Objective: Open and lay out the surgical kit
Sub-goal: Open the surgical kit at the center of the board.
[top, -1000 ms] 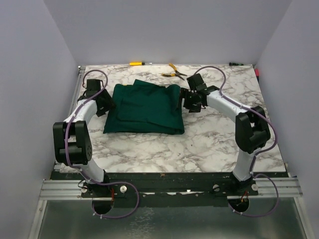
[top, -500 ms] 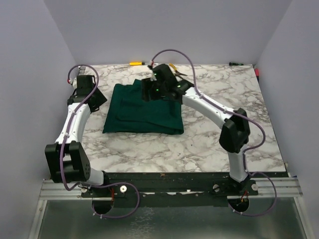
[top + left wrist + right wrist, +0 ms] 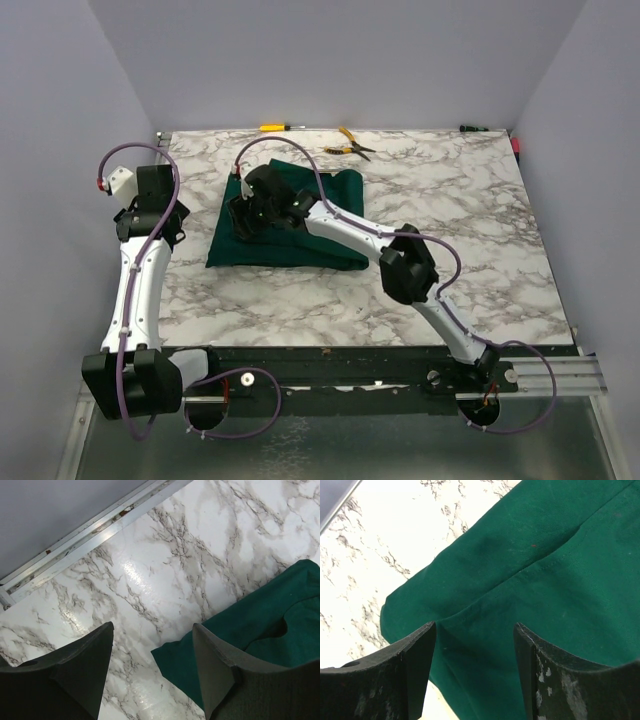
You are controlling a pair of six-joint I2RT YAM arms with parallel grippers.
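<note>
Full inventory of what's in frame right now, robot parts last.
cloth wrap: one, dark green, folded shut, left of table centre
screwdriver: one, yellow handle, far edge
pliers: one, yellow handles, far edge, right of the screwdriver
table: one, white marble, grey veins
left arm: one, white and black, along the table's left side
right arm: one, white and black, reaching across the wrap
left pincer: one, black, open, by a wrap corner
right pincer: one, black, open, over the wrap

Bright, even overhead light. White glare sits on the marble bench [image 3: 132, 577] in the left wrist view. The green cloth [image 3: 290, 235] casts a thin soft shadow. Wrist-view fingers [image 3: 405, 680] look dark, slightly soft.
</note>
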